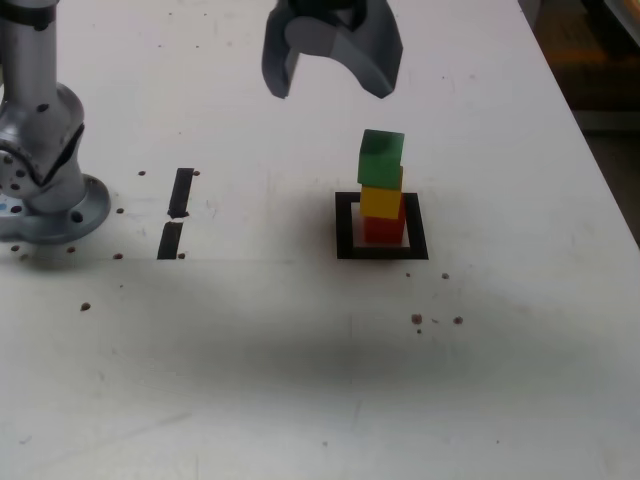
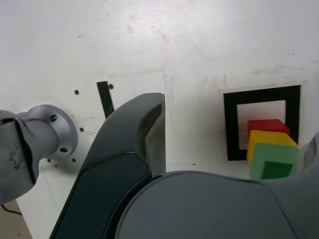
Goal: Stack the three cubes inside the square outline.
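The three cubes stand in one stack inside the square outline [image 1: 346,226]. The red cube [image 1: 383,230] is at the bottom, the yellow cube [image 1: 381,202] on it, and the green cube [image 1: 381,157] on top, turned slightly. My gripper [image 1: 330,88] hangs open above and behind the stack, towards the exterior view's left, with nothing in it. In the wrist view one dark finger [image 2: 149,139] fills the middle. The green cube [image 2: 273,162], yellow cube [image 2: 271,139] and red cube [image 2: 266,126] show in the square outline [image 2: 232,129].
The arm's metal base [image 1: 45,190] stands at the exterior view's left. Two short black tape strips [image 1: 180,192] [image 1: 170,240] lie between the base and the outline. Small dark specks dot the white table. The table edge [image 1: 600,170] runs down the right.
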`<state>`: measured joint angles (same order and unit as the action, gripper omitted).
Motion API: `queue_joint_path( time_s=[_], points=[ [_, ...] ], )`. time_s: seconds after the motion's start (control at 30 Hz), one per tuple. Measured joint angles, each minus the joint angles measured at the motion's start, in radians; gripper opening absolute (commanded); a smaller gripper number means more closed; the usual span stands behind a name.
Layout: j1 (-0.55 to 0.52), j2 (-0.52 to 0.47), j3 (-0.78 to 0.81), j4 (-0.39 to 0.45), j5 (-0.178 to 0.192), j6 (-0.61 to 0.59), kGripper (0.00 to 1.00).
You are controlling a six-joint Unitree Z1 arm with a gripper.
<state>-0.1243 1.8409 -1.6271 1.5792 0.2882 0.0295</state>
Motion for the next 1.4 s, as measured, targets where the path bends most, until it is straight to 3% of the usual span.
queue_joint_path(
  time_s=[0.33,0.63,1.4],
  points=[
    [0.064,-0.045,0.129,0.006,-0.076,-0.017,1.0],
    [0.087,-0.134,0.257,-0.023,-0.123,-0.016,0.99],
    [0.104,-0.174,0.494,-0.24,-0.214,0.002,0.99]
  ],
)
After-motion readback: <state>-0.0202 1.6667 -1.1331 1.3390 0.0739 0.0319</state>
